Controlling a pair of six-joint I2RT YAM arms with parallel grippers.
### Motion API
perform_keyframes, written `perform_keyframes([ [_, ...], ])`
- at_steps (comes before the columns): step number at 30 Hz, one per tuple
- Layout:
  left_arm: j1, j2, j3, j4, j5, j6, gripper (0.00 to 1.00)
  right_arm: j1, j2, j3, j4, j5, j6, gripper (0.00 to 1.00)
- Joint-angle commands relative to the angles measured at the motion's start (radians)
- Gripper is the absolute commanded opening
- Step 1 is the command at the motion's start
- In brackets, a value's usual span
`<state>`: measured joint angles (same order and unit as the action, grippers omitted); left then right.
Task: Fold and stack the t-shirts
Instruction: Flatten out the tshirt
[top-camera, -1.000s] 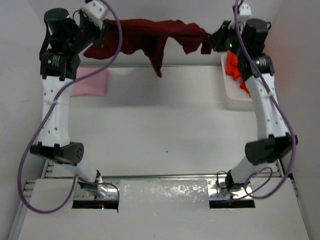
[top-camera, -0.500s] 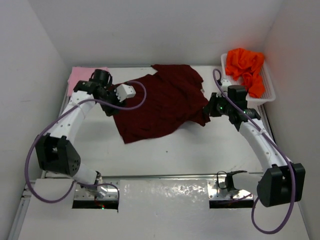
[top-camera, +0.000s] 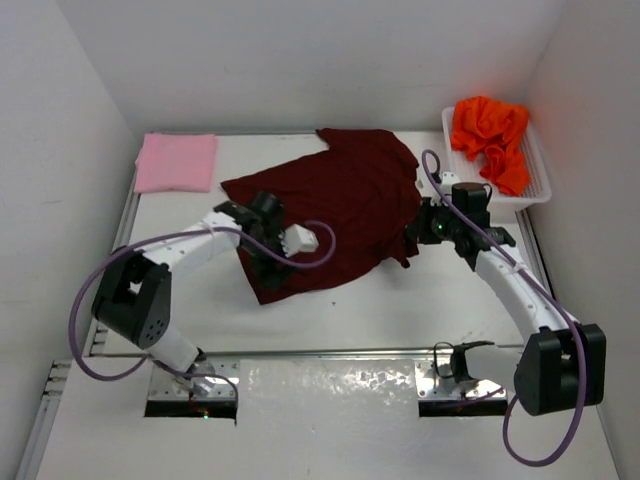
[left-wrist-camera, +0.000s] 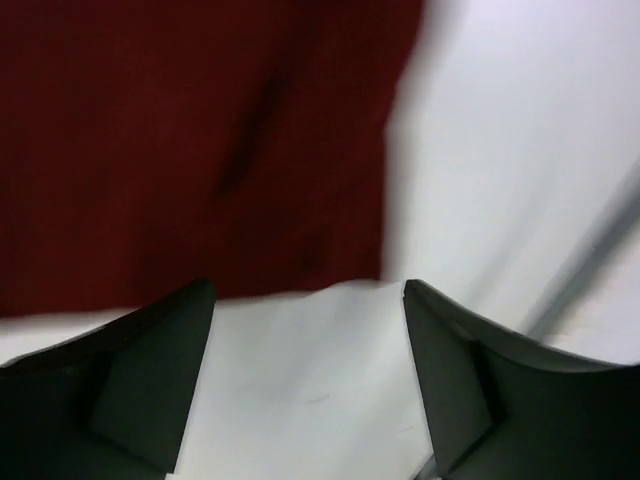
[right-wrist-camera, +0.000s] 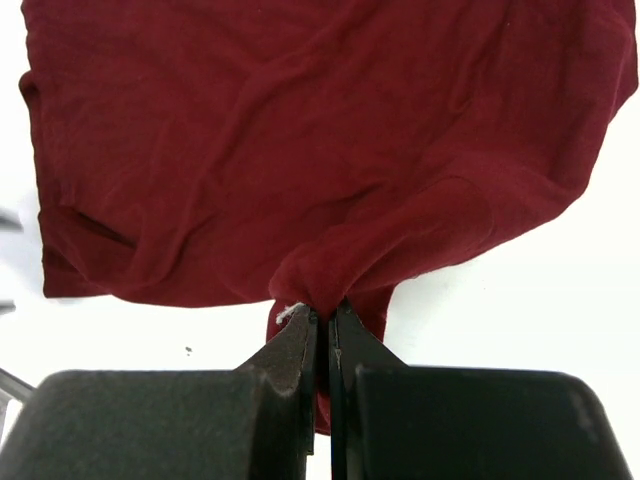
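Observation:
The dark maroon t-shirt (top-camera: 350, 195) lies spread and rumpled across the middle of the table. My right gripper (top-camera: 412, 232) is shut on a bunched bit of its right edge, with cloth (right-wrist-camera: 330, 150) pinched between the fingertips of the gripper (right-wrist-camera: 322, 312). My left gripper (top-camera: 268, 270) hovers low over the shirt's near-left corner. That gripper (left-wrist-camera: 308, 300) is open with bare table between its fingers (left-wrist-camera: 150, 380), and the maroon hem (left-wrist-camera: 200, 150) lies just ahead. The pink t-shirt (top-camera: 177, 162) sits folded at the back left. The orange t-shirt (top-camera: 490, 128) is heaped in the basket.
A white lattice basket (top-camera: 535, 165) stands at the back right beside the right wall. White walls close in the table on three sides. A metal rail (top-camera: 330, 352) runs along the near edge between the arm bases.
The maroon shirt, held up stretched between both grippers a second ago, has come down onto the table. My left gripper opened, let go of it and swung nearer.

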<state>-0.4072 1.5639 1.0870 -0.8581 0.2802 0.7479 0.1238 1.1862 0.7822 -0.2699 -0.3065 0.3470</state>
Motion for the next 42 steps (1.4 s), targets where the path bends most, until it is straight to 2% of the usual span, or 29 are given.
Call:
perform_keyframes([
  [1, -0.062, -0.024, 0.005, 0.055, -0.075, -0.082, 0.65, -0.006, -0.037, 0.002, 0.052, 0.003, 0.000, 0.00],
  [2, -0.045, 0.013, 0.023, 0.009, -0.059, -0.100, 0.51, -0.006, -0.040, -0.001, 0.049, 0.003, -0.003, 0.00],
  [4, -0.009, 0.082, 0.059, -0.016, -0.023, -0.146, 0.47, -0.004, -0.049, -0.014, 0.046, 0.010, -0.005, 0.00],
  [12, -0.005, 0.055, 0.039, 0.019, 0.048, -0.331, 0.51, -0.006, -0.091, -0.057, 0.031, 0.029, -0.016, 0.00],
  [14, 0.017, 0.071, 0.004, 0.031, 0.025, -0.357, 0.54, -0.006, -0.094, -0.063, 0.038, 0.030, -0.011, 0.00],
  [15, 0.069, 0.087, -0.004, 0.025, 0.036, -0.361, 0.54, -0.006, -0.096, -0.066, 0.037, 0.032, -0.009, 0.00],
  [17, 0.178, 0.139, -0.015, -0.004, 0.111, -0.361, 0.50, -0.007, -0.100, -0.064, 0.035, 0.033, -0.011, 0.00],
  [19, 0.217, 0.162, -0.010, -0.034, 0.199, -0.342, 0.48, -0.006, -0.103, -0.063, 0.037, 0.037, -0.016, 0.00],
  [23, 0.168, 0.115, -0.013, -0.019, 0.315, -0.326, 0.50, -0.006, -0.100, -0.064, 0.034, 0.044, -0.022, 0.00],
  [26, 0.111, 0.110, -0.025, 0.004, 0.314, -0.338, 0.50, -0.006, -0.091, -0.058, 0.037, 0.044, -0.022, 0.00],
  [34, 0.119, 0.192, -0.033, 0.039, 0.149, -0.364, 0.47, -0.006, -0.108, -0.055, 0.024, 0.067, -0.034, 0.00],
  [39, 0.119, 0.157, -0.039, 0.050, 0.080, -0.389, 0.47, -0.006, -0.108, -0.051, 0.021, 0.075, -0.045, 0.00],
  [42, 0.119, 0.151, -0.050, 0.050, 0.135, -0.371, 0.48, -0.007, -0.100, -0.047, 0.023, 0.069, -0.043, 0.00],
])
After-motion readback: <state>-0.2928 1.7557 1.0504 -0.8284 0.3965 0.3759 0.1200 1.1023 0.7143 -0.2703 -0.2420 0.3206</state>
